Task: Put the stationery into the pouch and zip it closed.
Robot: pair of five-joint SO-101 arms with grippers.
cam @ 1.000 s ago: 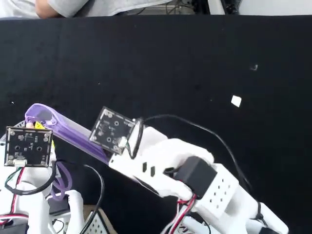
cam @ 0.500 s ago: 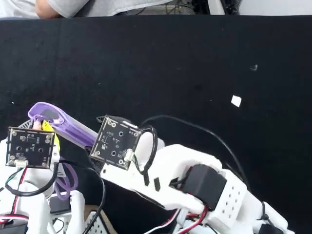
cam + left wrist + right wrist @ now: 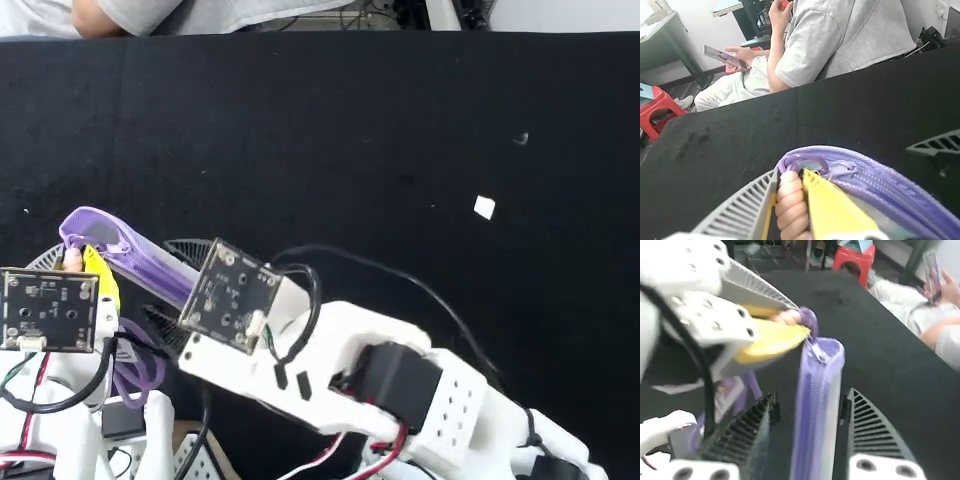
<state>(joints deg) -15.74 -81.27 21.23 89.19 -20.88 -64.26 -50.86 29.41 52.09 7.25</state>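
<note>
- Left end effector (image 3: 88,262), raised well above the tabletop, is clamped on the end of the purple pouch (image 3: 140,265), pinching it beside the zipper.
- Right end effector (image 3: 812,395) stands spread, with its dark ribbed fingers (image 3: 747,432) on either side of the pouch, which stands on edge between them.
- A purple strap loop (image 3: 135,365) hangs next to the left arm's base.
- Past the pouch, the black tabletop (image 3: 350,130) runs broad to its far edge, with a small white scrap (image 3: 484,207) toward the right.
- Against a second ago, the right arm has moved in toward the left one, and less of the pouch shows; its held end has barely shifted.
</note>
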